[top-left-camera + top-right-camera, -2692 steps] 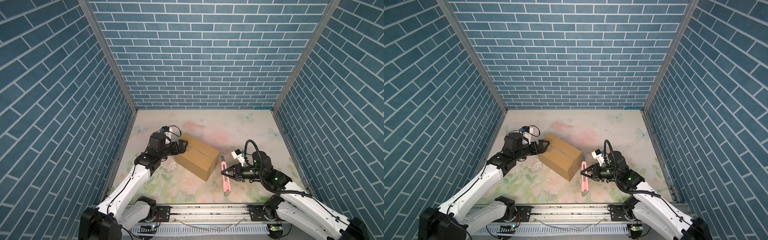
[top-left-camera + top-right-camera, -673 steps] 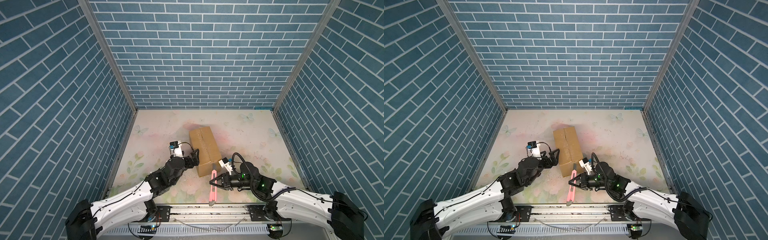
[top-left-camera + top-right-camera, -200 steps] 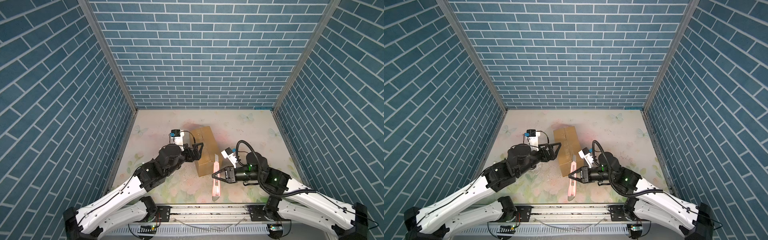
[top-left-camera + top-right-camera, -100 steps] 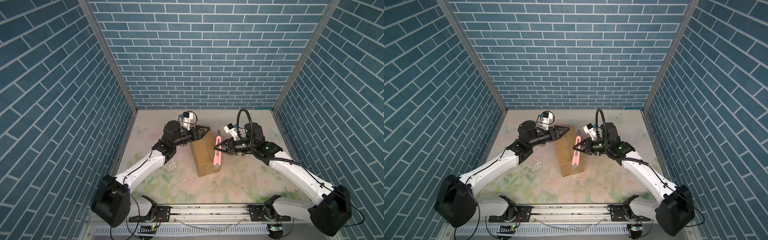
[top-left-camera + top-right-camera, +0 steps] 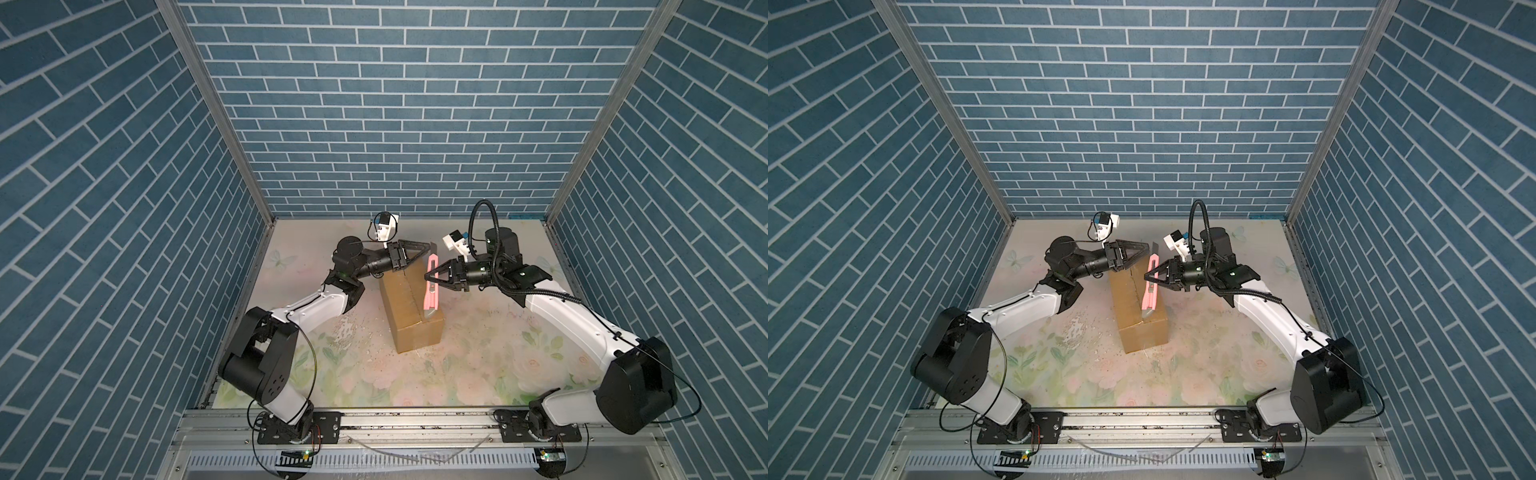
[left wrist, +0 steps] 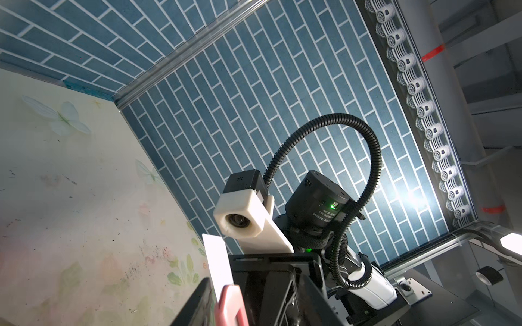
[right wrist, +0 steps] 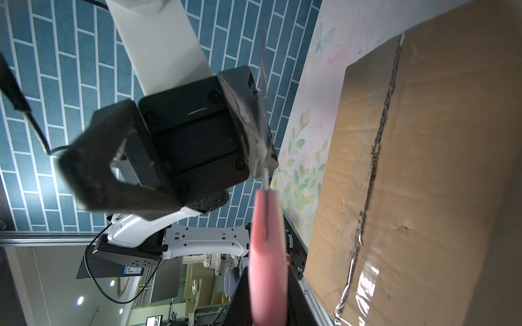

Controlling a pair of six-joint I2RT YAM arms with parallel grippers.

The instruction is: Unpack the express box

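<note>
The express box (image 5: 409,320) (image 5: 1128,307) lies lengthwise mid-table, its top seam (image 7: 375,146) slit and ragged. My right gripper (image 5: 428,279) (image 5: 1146,279) is shut on the pink knife (image 5: 431,293) (image 7: 267,254), held over the box's right top edge with the blade (image 6: 217,262) pointing at the back wall. My left gripper (image 5: 428,248) (image 5: 1147,248) reaches in from the left at the box's far end. One finger (image 6: 195,304) lies right beside the blade and the jaws stand partly apart, clamping nothing that I can see.
Clear tape (image 7: 361,271) peels from the box's near end. Cardboard crumbs (image 5: 345,328) litter the floral mat left of the box. Blue brick walls close in three sides. The metal rail (image 5: 415,419) with both arm bases runs along the front.
Both arms swung from the front of the table up to the box's far end within the last second. The knife travelled with the right gripper, and the left jaws narrowed.
</note>
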